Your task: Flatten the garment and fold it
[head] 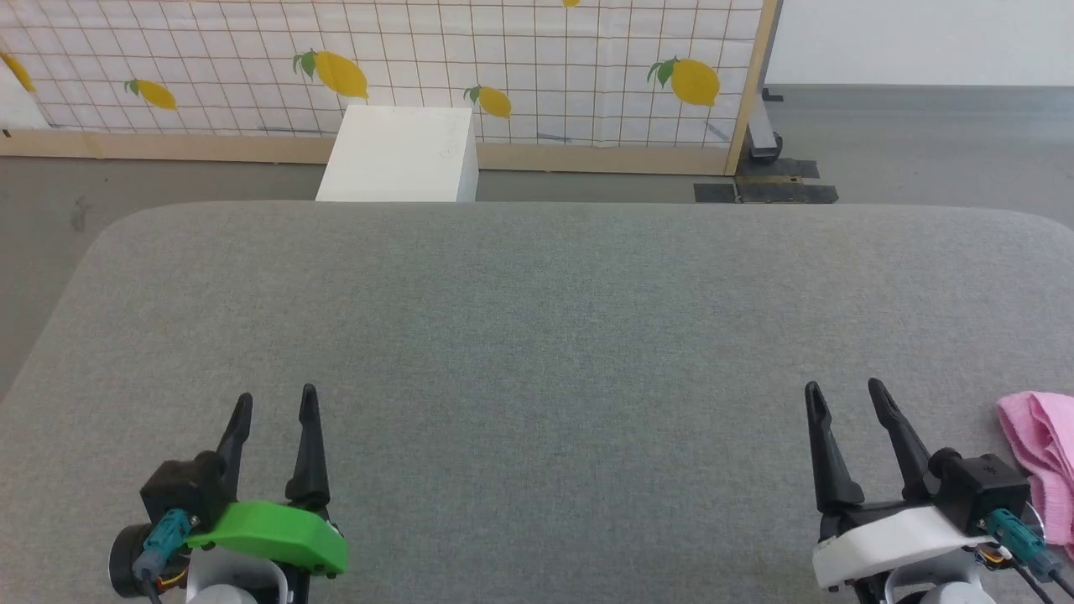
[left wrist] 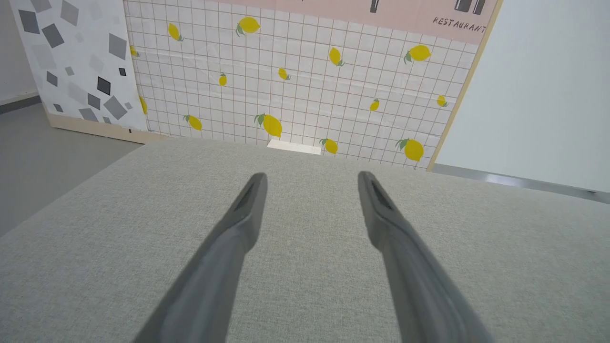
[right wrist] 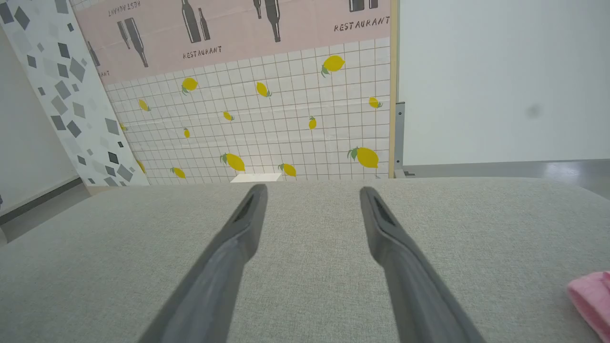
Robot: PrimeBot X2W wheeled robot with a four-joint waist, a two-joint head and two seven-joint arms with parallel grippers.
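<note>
The garment (head: 1045,457), a bunched piece of pink fabric, lies at the right edge of the grey padded table (head: 537,335), cut off by the frame. Its corner also shows low right as the garment (right wrist: 591,297) in the right wrist view. My right gripper (head: 843,398) stands open just left of it, apart from the fabric, with nothing between its fingers. My left gripper (head: 277,407) is open over the table's near left, far from the cloth. In the wrist views my left gripper (left wrist: 312,178) and my right gripper (right wrist: 312,190) have spread jaws above bare table.
A white box (head: 398,155) stands on the floor just beyond the table's far edge. Behind it runs a lemon-patterned screen (head: 377,67) with a wooden frame. Grey floor (head: 923,143) lies to the far right and left.
</note>
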